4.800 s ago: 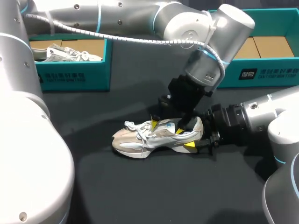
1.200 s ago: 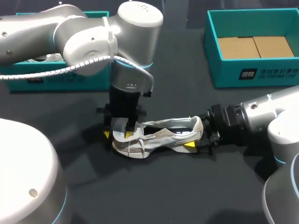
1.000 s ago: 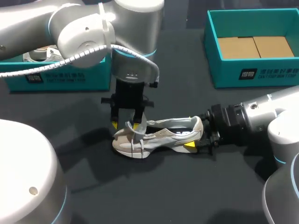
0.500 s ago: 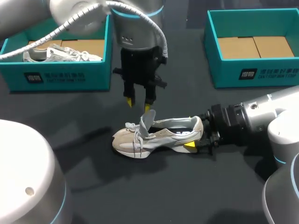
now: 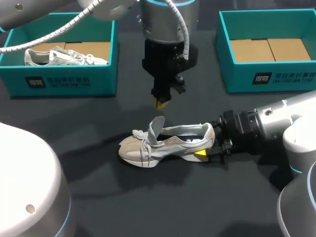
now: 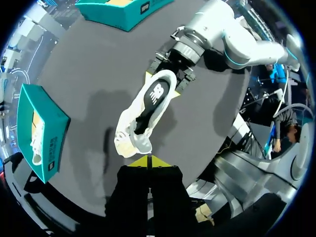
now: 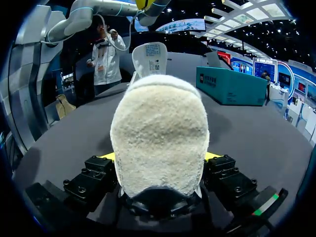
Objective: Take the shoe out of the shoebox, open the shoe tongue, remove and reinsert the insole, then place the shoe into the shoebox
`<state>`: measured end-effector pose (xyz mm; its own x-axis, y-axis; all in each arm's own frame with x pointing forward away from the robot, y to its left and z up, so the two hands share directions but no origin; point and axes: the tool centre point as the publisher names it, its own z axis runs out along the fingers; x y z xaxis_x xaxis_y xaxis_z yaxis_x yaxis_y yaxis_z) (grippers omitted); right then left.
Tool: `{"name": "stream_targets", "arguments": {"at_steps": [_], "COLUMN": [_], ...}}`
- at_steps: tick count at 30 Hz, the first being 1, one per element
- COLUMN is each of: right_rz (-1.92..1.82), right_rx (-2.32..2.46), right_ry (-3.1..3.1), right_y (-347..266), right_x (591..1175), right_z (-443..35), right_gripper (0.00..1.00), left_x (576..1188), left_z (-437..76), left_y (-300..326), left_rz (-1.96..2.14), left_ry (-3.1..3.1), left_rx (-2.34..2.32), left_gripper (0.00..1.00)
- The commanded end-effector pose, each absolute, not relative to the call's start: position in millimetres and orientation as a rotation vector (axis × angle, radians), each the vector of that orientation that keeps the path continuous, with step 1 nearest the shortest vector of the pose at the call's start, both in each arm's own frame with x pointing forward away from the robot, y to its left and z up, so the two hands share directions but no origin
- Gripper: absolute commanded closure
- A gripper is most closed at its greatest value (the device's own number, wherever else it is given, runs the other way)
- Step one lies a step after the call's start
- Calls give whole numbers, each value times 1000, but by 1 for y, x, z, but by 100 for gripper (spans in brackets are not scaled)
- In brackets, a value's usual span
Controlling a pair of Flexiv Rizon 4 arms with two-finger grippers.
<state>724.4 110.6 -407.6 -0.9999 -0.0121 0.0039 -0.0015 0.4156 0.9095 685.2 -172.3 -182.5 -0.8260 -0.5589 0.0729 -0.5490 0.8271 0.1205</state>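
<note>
shoe (image 5: pixel 165 143) lies on bench (image 5: pixel 148 202), heel pinched in right claw (image 5: pixel 206 144) to steady it, tongue (image 5: pixel 156 127) stood up prob. to expose insole (image 6: pixel 157 94); left claw (image 5: pixel 159 102) hangs above, tips closed, empty.

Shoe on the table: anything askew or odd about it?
On the white-and-beige sneaker, the tongue sticks straight up; the right gripper clamps the heel. Nothing else stands out.
</note>
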Motion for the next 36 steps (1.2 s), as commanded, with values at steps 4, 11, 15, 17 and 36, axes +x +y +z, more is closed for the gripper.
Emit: {"name": "stream_targets", "arguments": {"at_steps": [4,11,15,17,36], "right_rz": [-1687,-1687,-1687,-1687,-1687], "right_rx": [12,12,12,12,12], "right_ry": [-2638,-2638,-2638,-2638,-2638], "right_y": [111,111,111,111,111], "right_x": [725,725,725,725,725], "right_z": [-409,-409,-409,-409,-409], "right_gripper": [100,100,100,100,100], "left_x": [699,720,719,716,719], "left_z": [-191,-224,-240,-248,-286], "left_y": [-181,-205,-213,-217,-235], "left_rz": [-17,56,104,90,26], "left_ry": [-3007,-2939,-2918,-2907,-2882], "left_rx": [52,-287,-398,-407,-313], "left_gripper": [100,100,100,100,100]}}
